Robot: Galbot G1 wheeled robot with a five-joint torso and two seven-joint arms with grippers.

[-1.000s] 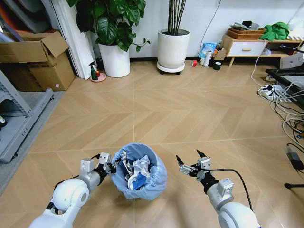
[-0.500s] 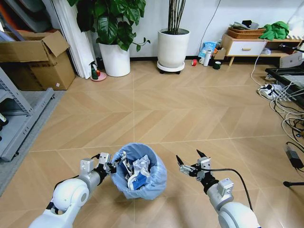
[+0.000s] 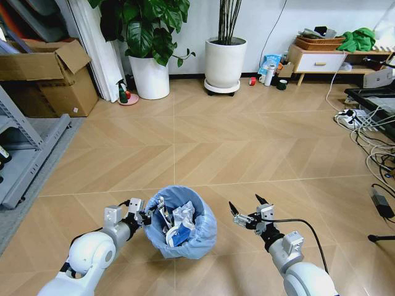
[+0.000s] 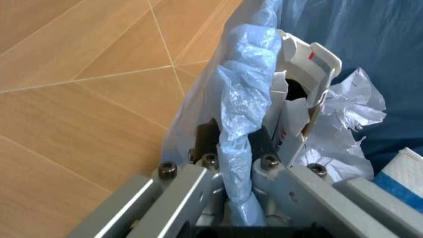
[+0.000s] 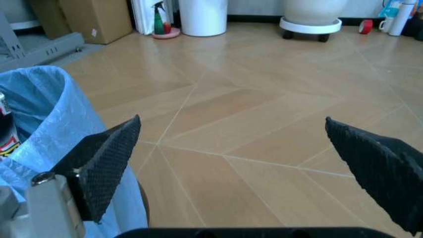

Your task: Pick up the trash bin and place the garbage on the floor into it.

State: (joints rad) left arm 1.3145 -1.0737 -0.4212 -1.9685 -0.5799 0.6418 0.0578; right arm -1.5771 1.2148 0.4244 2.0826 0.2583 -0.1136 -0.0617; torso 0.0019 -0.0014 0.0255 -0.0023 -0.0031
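Observation:
The trash bin (image 3: pixel 182 223), lined with a crinkly light-blue bag, is low in the head view. My left gripper (image 3: pixel 147 214) is shut on its left rim; the left wrist view shows the bag-covered rim (image 4: pixel 239 148) pinched between the fingers. Garbage (image 3: pixel 178 223) lies inside the bin: crumpled white paper (image 4: pixel 343 124), a white box with red marks (image 4: pixel 300 84) and a blue-white packet (image 4: pixel 406 173). To the right of the bin my right gripper (image 3: pixel 247 208) hangs open and holds nothing. Its wide-spread fingertips (image 5: pixel 109 158) frame bare floor, with the bin's bag (image 5: pixel 46 114) beside them.
Two big white planters (image 3: pixel 149 77) (image 3: pixel 224 63) stand at the far wall, with a green spray bottle (image 3: pixel 121 92) left of them. A cardboard box (image 3: pixel 46 77) and grey shelving (image 3: pixel 24 160) are at the left. Cables (image 3: pixel 370 142) run along the right. A low cabinet (image 3: pixel 321 60) stands far right.

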